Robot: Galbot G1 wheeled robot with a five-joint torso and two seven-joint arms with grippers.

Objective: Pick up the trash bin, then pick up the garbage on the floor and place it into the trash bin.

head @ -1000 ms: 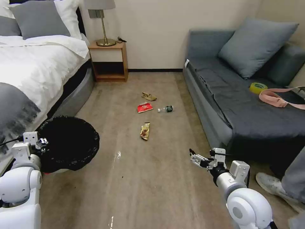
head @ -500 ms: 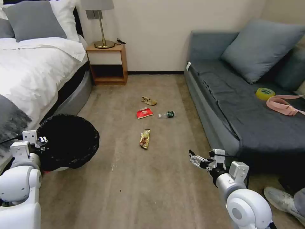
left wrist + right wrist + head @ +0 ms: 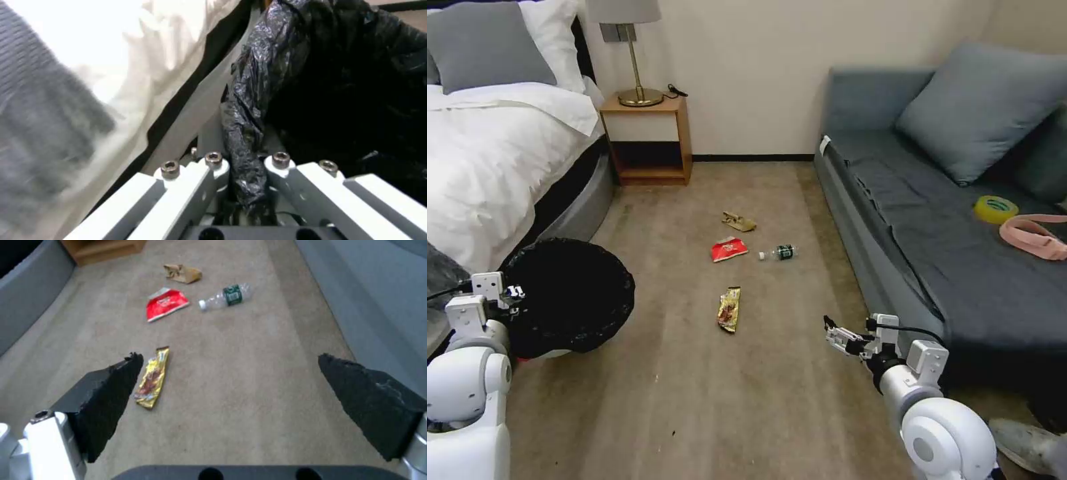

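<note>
Now bin step done, we judge: left tool [image 3: 247, 166] pinches trash bin [image 3: 570, 297] rim, bin beside bed [image 3: 487, 167]. Garbage on floor beyond bin — gold wrapper [image 3: 729, 309] nearest. Right tool [image 3: 231, 406] spread, aloft; next needs descent onto wrapper. Left wrist view shows pinch.

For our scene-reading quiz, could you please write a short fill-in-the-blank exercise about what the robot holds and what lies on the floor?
1. The left gripper is shut on the rim of the trash ____.
2. The right gripper hangs ____ above the carpet.
3. The litter nearest the right gripper is the gold-brown ____.
4. The small bottle lies beside the ____ packet.

Missing words: bin; open; wrapper; red
</note>
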